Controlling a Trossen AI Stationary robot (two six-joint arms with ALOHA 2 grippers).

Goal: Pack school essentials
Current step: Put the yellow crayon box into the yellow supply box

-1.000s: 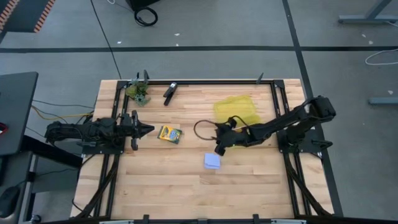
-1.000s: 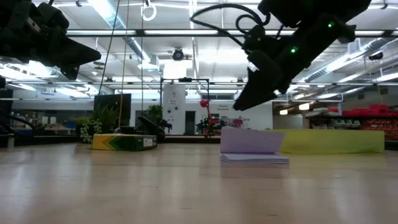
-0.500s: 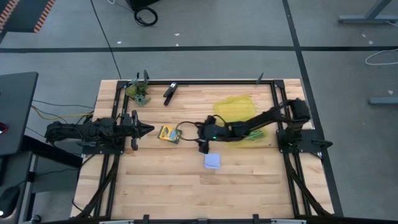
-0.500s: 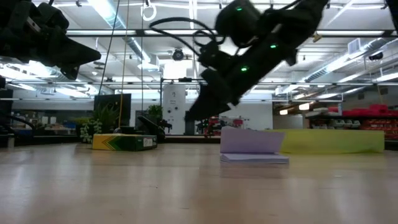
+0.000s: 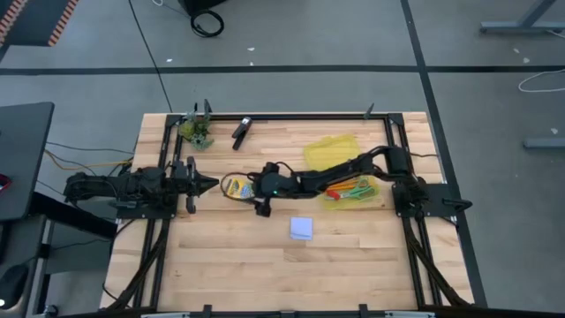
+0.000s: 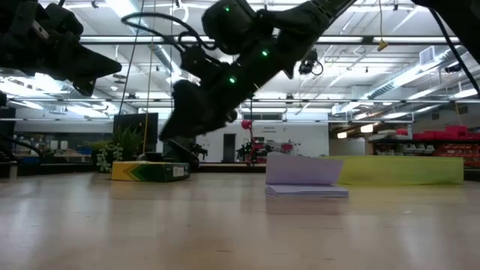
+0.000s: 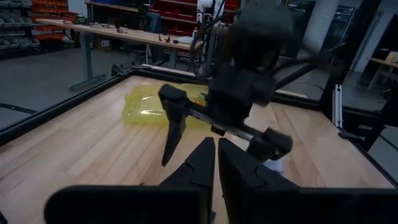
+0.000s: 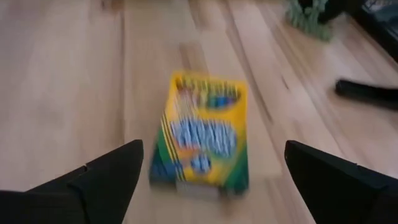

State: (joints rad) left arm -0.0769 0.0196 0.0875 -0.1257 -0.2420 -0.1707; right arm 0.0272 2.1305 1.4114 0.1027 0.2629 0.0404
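— Where's the box, and can you read anything on it?

— I see the yellow-green cardboard crayon box (image 5: 237, 188) lying flat on the wooden table (image 5: 229, 265), left of centre. In my right wrist view its face (image 8: 202, 130) is yellow with green edges and a blue block of lettering, but I can't read a brand or any word; it's smeared.

— And the tool?

— My right gripper (image 5: 259, 196) is stretched across the table and hangs just beside the box on its right side. Its two dark fingers (image 8: 106, 171) stand wide apart, released, with the box between and ahead of them, not touched. In the low view it hovers above the box (image 6: 150, 172).

— The rest of the items?

— The pale blue square note pad (image 5: 302, 229) lies nearer the front, well apart from the box. The translucent yellow pouch (image 5: 340, 163) sits under the right arm, with green-handled scissors (image 5: 356, 188) and something orange-red at its near edge.

— Left arm?

— My left gripper (image 5: 205, 184) waits at the table's left edge, fingers (image 7: 200, 163) pressed together, clenched on nothing. Behind it sit a small green leafy clump (image 5: 196, 131) and a black clip-like object (image 5: 240, 131).
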